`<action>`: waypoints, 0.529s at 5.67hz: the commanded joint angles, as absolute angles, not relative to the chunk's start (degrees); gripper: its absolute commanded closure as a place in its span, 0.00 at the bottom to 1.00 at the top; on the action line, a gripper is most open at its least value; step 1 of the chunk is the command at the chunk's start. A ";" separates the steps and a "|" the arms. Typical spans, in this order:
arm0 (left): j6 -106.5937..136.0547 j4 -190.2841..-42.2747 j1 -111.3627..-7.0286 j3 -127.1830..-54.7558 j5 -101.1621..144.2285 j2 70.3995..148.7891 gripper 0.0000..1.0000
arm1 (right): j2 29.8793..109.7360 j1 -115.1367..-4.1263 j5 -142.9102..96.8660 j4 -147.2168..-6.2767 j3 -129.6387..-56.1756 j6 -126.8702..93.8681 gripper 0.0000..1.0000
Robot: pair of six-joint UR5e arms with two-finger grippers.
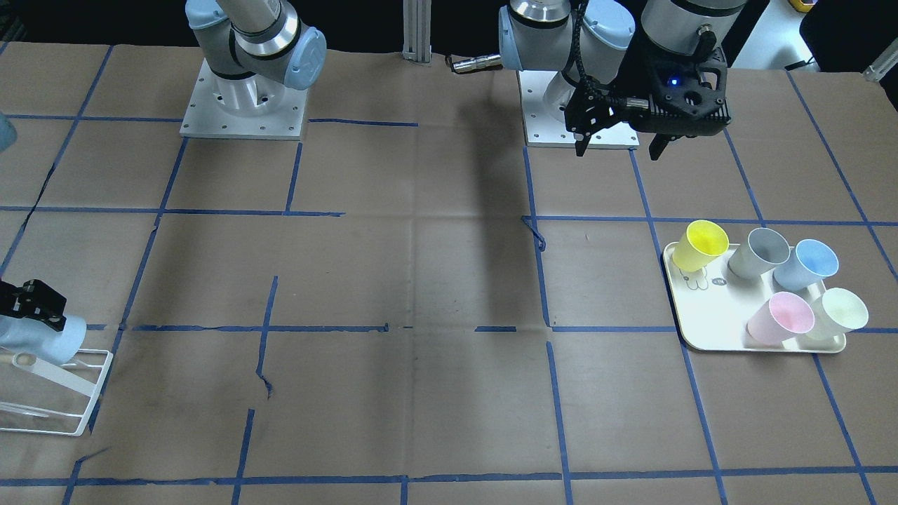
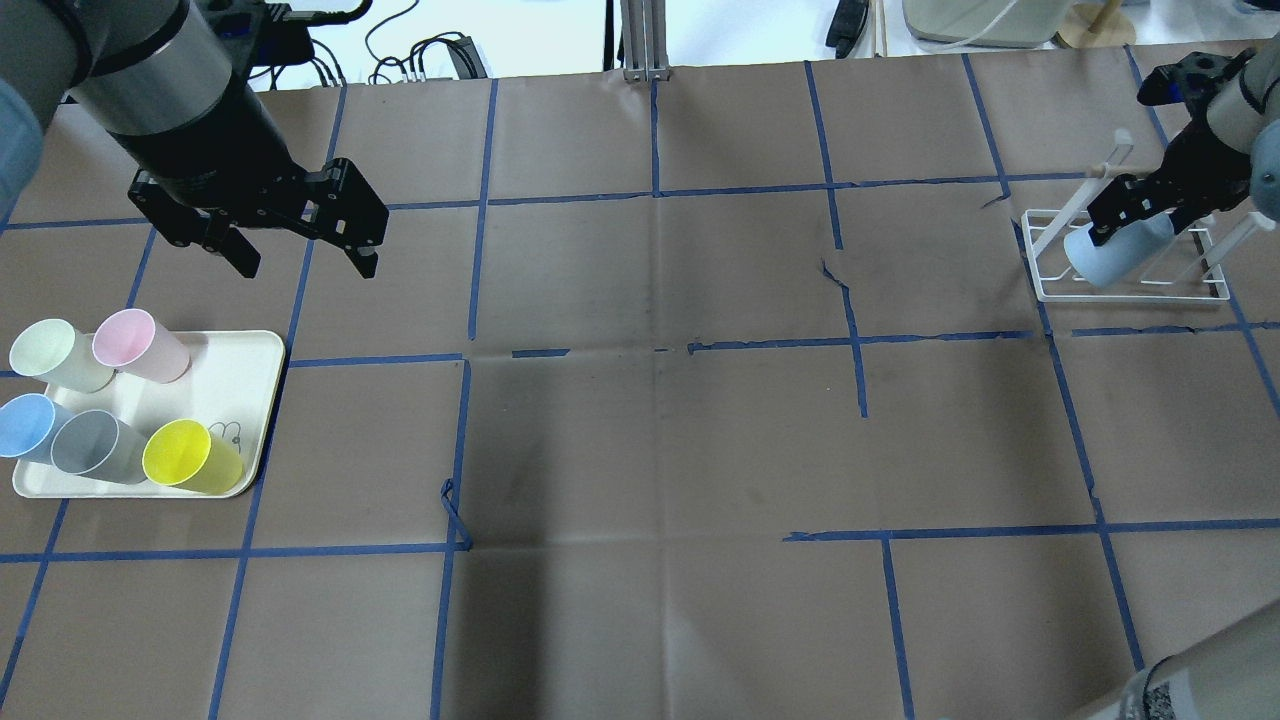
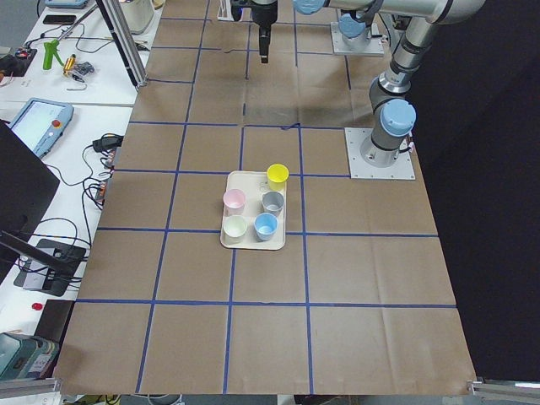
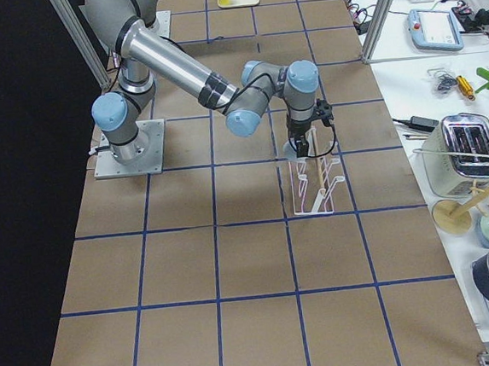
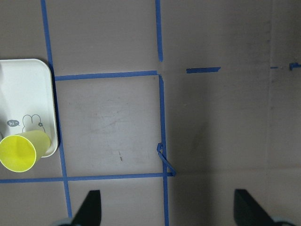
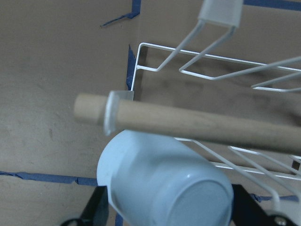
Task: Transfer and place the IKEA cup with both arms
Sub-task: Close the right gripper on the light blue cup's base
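Observation:
The pale-blue IKEA cup (image 2: pixel 1112 257) lies tilted on its side in my right gripper (image 2: pixel 1128 218), over the left end of a white wire rack (image 2: pixel 1135 292). In the right wrist view the cup (image 6: pixel 164 183) sits between both fingers, just below a wooden peg (image 6: pixel 197 122) of the rack, with its closed base toward the camera. In the front view the same gripper (image 1: pixel 31 303) and cup (image 1: pixel 43 340) are at the left edge. My left gripper (image 2: pixel 305 262) is open and empty, hovering above the table beyond the cream tray (image 2: pixel 240 350).
The cream tray (image 1: pixel 708 319) holds several cups: yellow (image 1: pixel 699 245), grey (image 1: pixel 759 252), sky-blue (image 1: pixel 807 264), pink (image 1: pixel 780 319) and pale green (image 1: pixel 836 313). Brown paper with blue tape lines covers the table. The two arm bases stand at the robot's edge.

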State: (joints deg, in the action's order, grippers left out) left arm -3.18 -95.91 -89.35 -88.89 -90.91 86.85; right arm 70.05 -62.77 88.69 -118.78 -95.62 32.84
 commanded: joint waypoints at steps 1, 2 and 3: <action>-3.51 -95.98 -89.21 -88.94 -90.97 86.84 0.01 | 69.96 -62.14 88.59 -118.74 -95.80 32.96 0.08; -3.69 -95.98 -89.12 -89.38 -90.79 86.75 0.01 | 70.05 -61.79 85.81 -118.74 -95.71 33.05 0.27; -3.69 -95.89 -89.21 -89.38 -90.70 86.84 0.01 | 70.05 -61.61 85.35 -118.57 -95.71 33.05 0.49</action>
State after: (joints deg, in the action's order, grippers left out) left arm -3.64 -95.95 -89.18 -89.29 -90.80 86.79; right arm 70.04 -61.82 86.24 -118.69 -95.73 33.02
